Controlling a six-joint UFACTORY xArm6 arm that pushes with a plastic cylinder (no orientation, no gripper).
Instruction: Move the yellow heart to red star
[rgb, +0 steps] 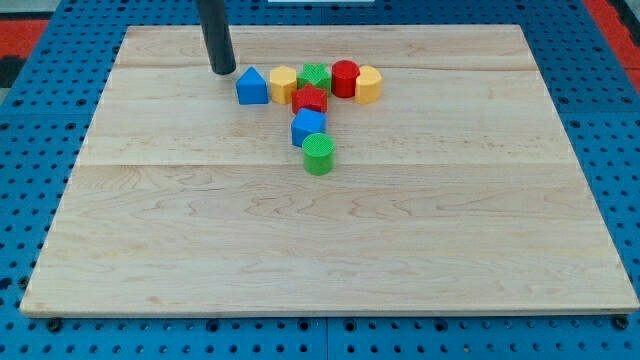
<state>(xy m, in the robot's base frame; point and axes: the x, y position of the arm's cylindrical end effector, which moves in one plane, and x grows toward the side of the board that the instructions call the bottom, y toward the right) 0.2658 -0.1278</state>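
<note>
Yellow heart (368, 84), seemingly touching red cylinder (345, 77)

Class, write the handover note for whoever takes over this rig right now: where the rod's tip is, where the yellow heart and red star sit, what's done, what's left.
My tip rests on the board at the view's top, just left of the blue block, touching no block.
The red star sits mid-cluster, below the green star.
Two yellow blocks: one beside the red star at its upper left, one at the row's right end past the red cylinder. The right one is the heart.
Done: the heart is not at the star yet.
Left: push the right one to the star.
</note>
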